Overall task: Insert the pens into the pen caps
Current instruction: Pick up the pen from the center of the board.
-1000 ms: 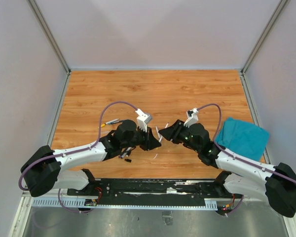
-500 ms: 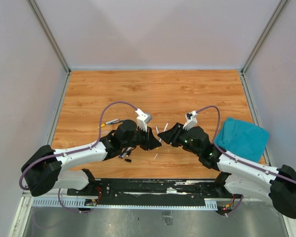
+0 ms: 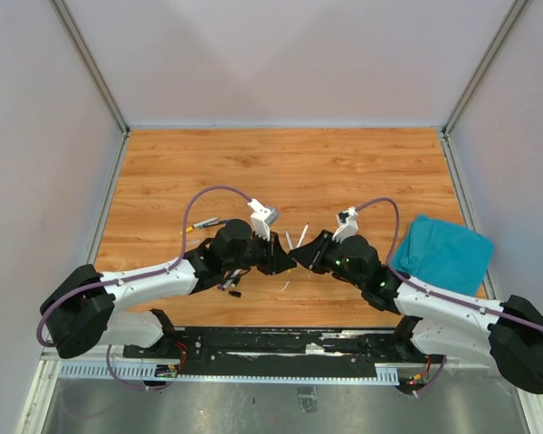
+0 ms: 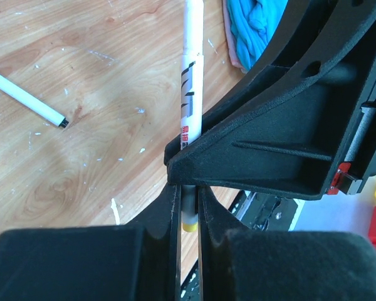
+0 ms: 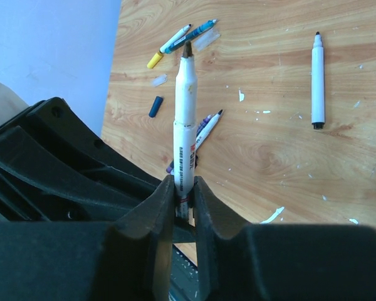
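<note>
Top view: left gripper (image 3: pixel 282 260) and right gripper (image 3: pixel 306 258) sit nose to nose.
Left wrist: it's pinched tight on the white pen (image 4: pixel 189 100).
Right wrist: this one's clamped too, looks like the same pen, tip bare. I'd keep it straight; the blue cap (image 5: pixel 155 106) lies well apart.

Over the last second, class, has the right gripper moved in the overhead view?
Yes. The right gripper has shifted slightly down the picture.
</note>
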Robot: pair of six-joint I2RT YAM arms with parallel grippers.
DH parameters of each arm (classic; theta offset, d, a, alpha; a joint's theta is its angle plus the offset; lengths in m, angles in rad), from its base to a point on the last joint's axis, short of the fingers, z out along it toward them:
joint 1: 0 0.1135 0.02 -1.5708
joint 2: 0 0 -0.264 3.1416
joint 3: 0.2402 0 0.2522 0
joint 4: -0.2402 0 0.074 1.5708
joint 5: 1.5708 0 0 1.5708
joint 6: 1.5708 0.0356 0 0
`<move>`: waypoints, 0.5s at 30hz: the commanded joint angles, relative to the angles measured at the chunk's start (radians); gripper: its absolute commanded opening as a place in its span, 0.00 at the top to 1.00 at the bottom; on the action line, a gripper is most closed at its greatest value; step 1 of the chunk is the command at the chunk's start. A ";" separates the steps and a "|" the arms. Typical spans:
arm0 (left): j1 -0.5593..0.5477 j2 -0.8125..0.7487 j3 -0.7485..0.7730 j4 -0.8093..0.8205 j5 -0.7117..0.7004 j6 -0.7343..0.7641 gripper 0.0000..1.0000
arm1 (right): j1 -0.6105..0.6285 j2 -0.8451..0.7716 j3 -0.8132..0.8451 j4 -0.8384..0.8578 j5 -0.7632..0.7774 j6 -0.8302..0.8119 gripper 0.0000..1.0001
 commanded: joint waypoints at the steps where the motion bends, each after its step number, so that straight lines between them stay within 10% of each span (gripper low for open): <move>1: -0.009 0.005 0.025 0.049 -0.004 -0.007 0.99 | 0.022 0.022 -0.003 0.037 0.016 0.012 0.87; 6: -0.009 0.001 0.033 0.032 -0.020 -0.009 0.94 | 0.024 0.017 0.002 0.013 0.014 -0.021 0.99; 15: -0.009 -0.033 0.123 -0.202 -0.161 0.063 0.37 | 0.023 -0.110 0.085 -0.276 0.077 -0.279 0.99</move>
